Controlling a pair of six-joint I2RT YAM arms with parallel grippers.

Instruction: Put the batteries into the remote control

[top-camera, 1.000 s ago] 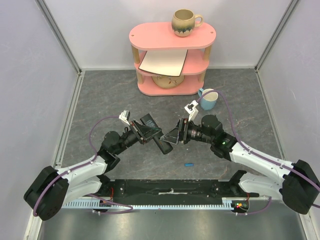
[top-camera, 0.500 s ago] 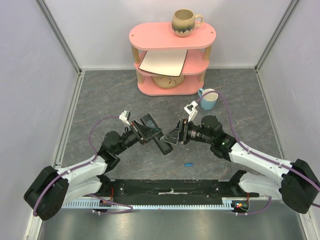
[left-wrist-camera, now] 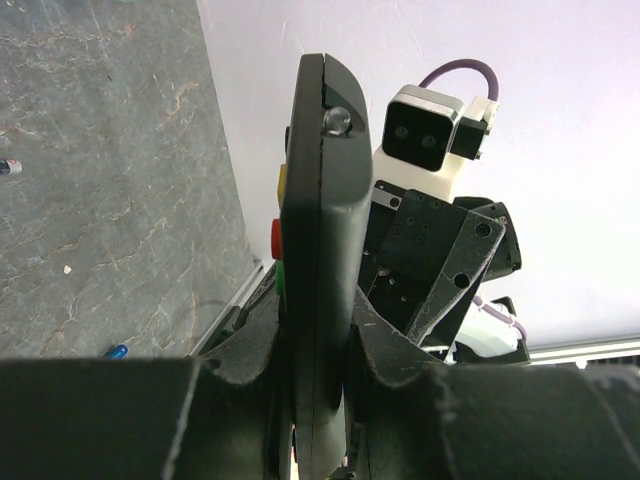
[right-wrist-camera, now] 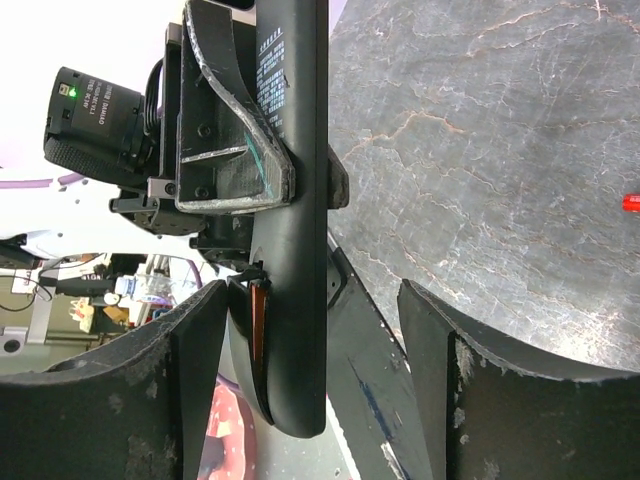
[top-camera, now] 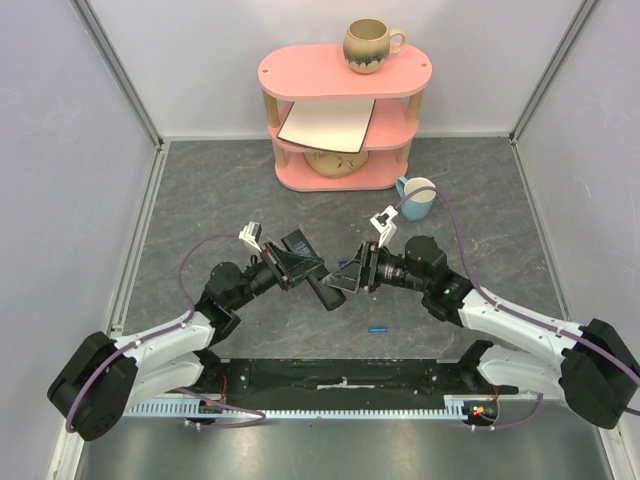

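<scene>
Here, the pink shelf (top-camera: 300, 72) holds a mug (top-camera: 368, 45), board (top-camera: 327, 124), bowl (top-camera: 335, 162).

Pink shelf (top-camera: 345, 115) and blue mug (top-camera: 417, 198) crowding the table's (top-camera: 200, 200) far edge, left gripper (top-camera: 298, 266), remote control (top-camera: 326, 293) and right gripper (top-camera: 343, 278) blocking mid-table, room along both side edges

Brown mug (top-camera: 371, 45) atop pink shelf (top-camera: 300, 70); blue mug (top-camera: 416, 198) beside shelf base.
</scene>
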